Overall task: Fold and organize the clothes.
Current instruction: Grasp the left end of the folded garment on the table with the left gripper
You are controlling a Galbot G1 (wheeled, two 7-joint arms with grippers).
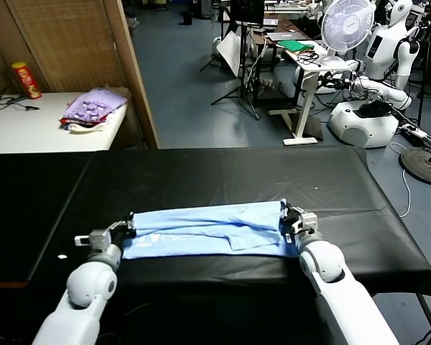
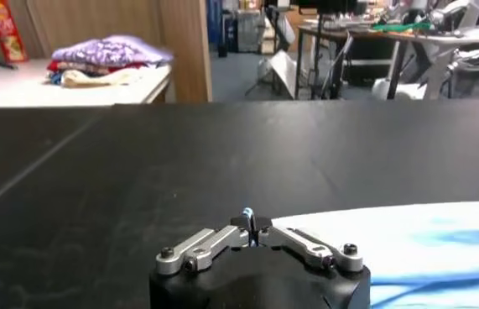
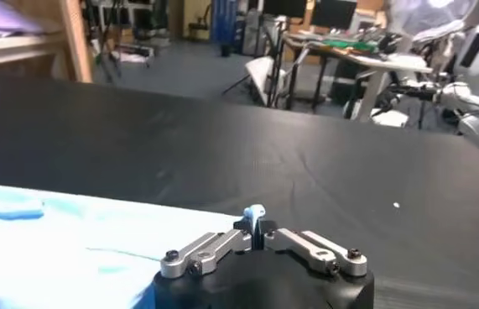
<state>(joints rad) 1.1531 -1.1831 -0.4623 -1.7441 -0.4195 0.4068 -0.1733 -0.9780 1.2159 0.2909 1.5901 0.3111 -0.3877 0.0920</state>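
Observation:
The clothes, a pale sky-blue T-shirt (image 1: 212,226), lie folded into a long band across the near part of the black table (image 1: 215,172). My left gripper (image 1: 131,223) is at the band's left end, shut on a pinch of the blue fabric (image 2: 247,214) that shows between its fingertips. At the right end my right gripper (image 1: 286,216) is shut on another tuft of the T-shirt (image 3: 256,212). In the wrist views the shirt (image 2: 440,252) (image 3: 46,243) spreads flat beside each gripper (image 2: 250,228) (image 3: 256,228).
A purple-and-white heap of clothes (image 1: 93,108) and a red can (image 1: 26,79) sit on a white side table (image 1: 36,126) at the far left. Beyond the black table stand desks, a fan (image 1: 347,25) and a white robot (image 1: 388,50).

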